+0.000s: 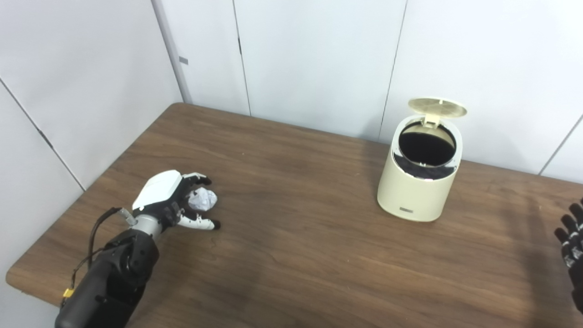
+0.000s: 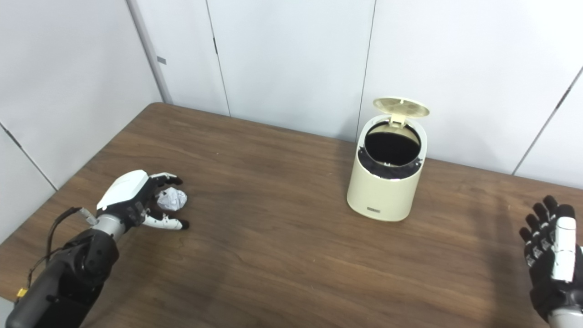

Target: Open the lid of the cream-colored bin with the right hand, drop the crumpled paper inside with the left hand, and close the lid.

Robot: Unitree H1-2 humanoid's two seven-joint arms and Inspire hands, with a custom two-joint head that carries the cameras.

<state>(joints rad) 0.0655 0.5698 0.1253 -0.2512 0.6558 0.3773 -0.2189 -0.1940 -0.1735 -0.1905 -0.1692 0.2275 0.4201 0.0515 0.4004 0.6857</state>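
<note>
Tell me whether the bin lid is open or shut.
Open: the lid is tipped back behind the cream-colored bin, exposing the dark interior.

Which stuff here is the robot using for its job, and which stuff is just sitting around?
For the job:
- cream-colored bin, its lid already up
- crumpled paper, with the left robot hand curled around it
- right robot hand, open, waiting far from the bin

Just there:
- wooden table
- white wall panels
Nothing else is lying about.
</note>
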